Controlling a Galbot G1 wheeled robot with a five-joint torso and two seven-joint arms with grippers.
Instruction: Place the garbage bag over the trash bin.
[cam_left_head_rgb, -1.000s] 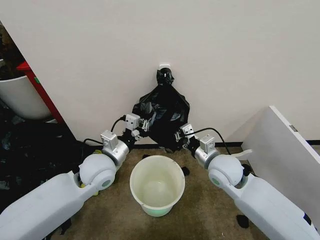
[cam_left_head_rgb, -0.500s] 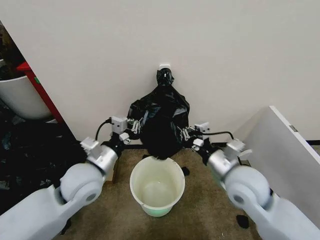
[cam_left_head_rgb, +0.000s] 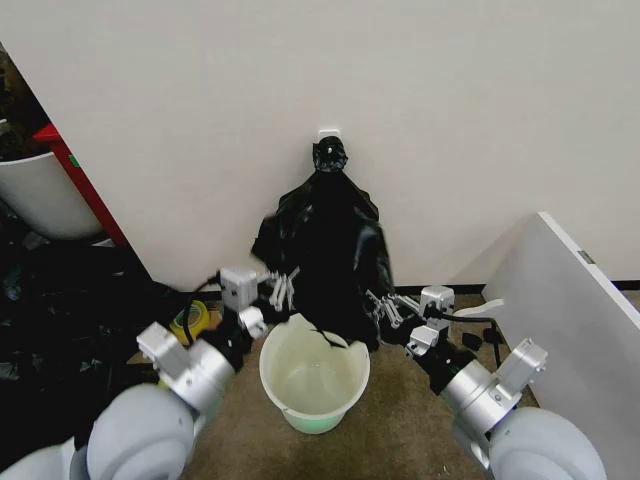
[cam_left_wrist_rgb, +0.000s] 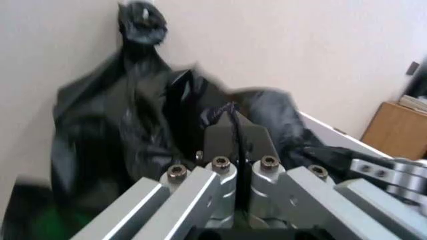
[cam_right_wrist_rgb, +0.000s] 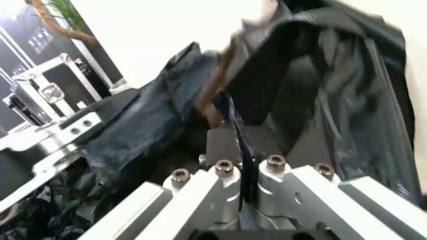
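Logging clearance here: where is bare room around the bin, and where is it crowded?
Free: the brown floor between the bin and the right arm. Crowded: behind the bin, where the left gripper and right gripper pinch the bag at its rim.

I stand in what appears a storeroom or lab corner: bare white wall (cam_left_head_rgb: 420, 90), brown carpet (cam_left_head_rgb: 390, 420), heaped dark plastic sheeting (cam_left_head_rgb: 60, 320).

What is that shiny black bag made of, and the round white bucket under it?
The glossy black garbage bag looks like thin plastic film: it crinkles, folds and catches light. The round cream-white trash bin looks like smooth, hard moulded plastic, with a rolled rim and a greenish base. Both are guesses from looks.
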